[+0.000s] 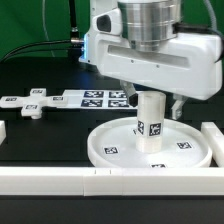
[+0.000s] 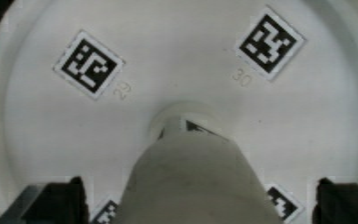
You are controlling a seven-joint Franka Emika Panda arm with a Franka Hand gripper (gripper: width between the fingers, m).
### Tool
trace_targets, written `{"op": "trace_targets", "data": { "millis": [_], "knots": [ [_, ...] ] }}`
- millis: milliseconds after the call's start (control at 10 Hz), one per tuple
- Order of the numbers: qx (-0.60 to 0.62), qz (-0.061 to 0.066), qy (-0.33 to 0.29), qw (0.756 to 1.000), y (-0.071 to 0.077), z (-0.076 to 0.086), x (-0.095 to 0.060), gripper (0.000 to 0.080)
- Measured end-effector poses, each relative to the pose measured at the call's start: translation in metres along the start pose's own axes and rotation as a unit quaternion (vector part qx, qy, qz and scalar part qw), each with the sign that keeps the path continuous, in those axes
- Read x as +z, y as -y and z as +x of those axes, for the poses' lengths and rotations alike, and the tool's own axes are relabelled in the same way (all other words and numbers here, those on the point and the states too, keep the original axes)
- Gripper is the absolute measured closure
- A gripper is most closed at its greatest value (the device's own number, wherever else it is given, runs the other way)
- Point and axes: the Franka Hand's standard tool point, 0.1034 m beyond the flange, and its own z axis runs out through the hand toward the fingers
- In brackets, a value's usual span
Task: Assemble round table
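- Arm and gripper (image 1: 157, 100): the white arm hangs straight down over the right half of the black table (image 1: 50, 135), with the gripper pointing down at the top of the cylinder.
- Jaws: parted. In the wrist view the two dark fingers (image 2: 60, 203) stand one on each side of the cylinder, with a strip of disc showing between each finger and the cylinder wall. They do not grip anything.
- Cylinder (image 1: 151, 118): short, thick and white. It stands upright on the disc at about its middle and carries two square tags on the side facing the exterior view. Its top end sits between the fingers.
- Disc (image 1: 105, 138): large, round, white and rimmed. It lies flat on the table near the front, on the exterior view's right. Several square tags are spread over its face around the foot of the cylinder, and two of them show plainly in the wrist view.
- Cross-shaped piece (image 1: 30, 106): flat and white with small tags. It lies on the table at the exterior view's left, well apart from the disc and untouched.
- Marker board (image 1: 100, 97): a thin white sheet with a cluster of tags. It lies flat behind the disc, just beside the cross-shaped piece.
- Border bars: one long white bar (image 1: 50, 180) runs along the front edge and another (image 1: 213, 138) runs along the exterior view's right. The disc lies close inside the corner they form.
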Motion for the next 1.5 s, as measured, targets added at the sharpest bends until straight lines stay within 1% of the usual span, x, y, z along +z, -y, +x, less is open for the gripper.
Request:
{"op": "trace_targets", "data": {
  "millis": [100, 200, 300, 400, 500, 700, 900, 1000, 1100, 1200, 1300, 1400, 1500],
  "knots": [
    [-0.031, 0.004, 0.001, 0.999, 0.0, -0.002, -0.004, 0.0153],
    [-0.06, 0.006, 0.001, 0.998, -0.003, -0.006, -0.008, 0.0153],
    [-0.041, 0.013, -0.008, 0.999, -0.01, -0.018, -0.013, 0.015],
    [-0.014, 0.022, -0.017, 1.0, -0.025, -0.034, -0.014, 0.015],
    [-0.02, 0.018, -0.011, 1.0, -0.026, -0.035, -0.012, 0.015],
    [-0.022, 0.019, -0.012, 1.0, -0.024, -0.034, -0.012, 0.015],
    [-0.095, 0.006, -0.016, 0.995, -0.027, -0.039, -0.011, 0.015],
    [-0.144, 0.008, -0.015, 0.989, -0.041, -0.037, -0.011, 0.015],
    [-0.162, 0.014, -0.012, 0.987, -0.068, -0.028, -0.011, 0.015],
    [-0.147, 0.019, -0.007, 0.989, -0.086, -0.022, -0.009, 0.015],
    [-0.133, 0.022, -0.006, 0.991, -0.094, -0.017, -0.01, 0.015],
    [-0.139, 0.023, -0.005, 0.99, -0.088, -0.02, -0.009, 0.015],
    [-0.142, 0.023, -0.005, 0.99, -0.086, -0.021, -0.009, 0.015]
  ]
}}
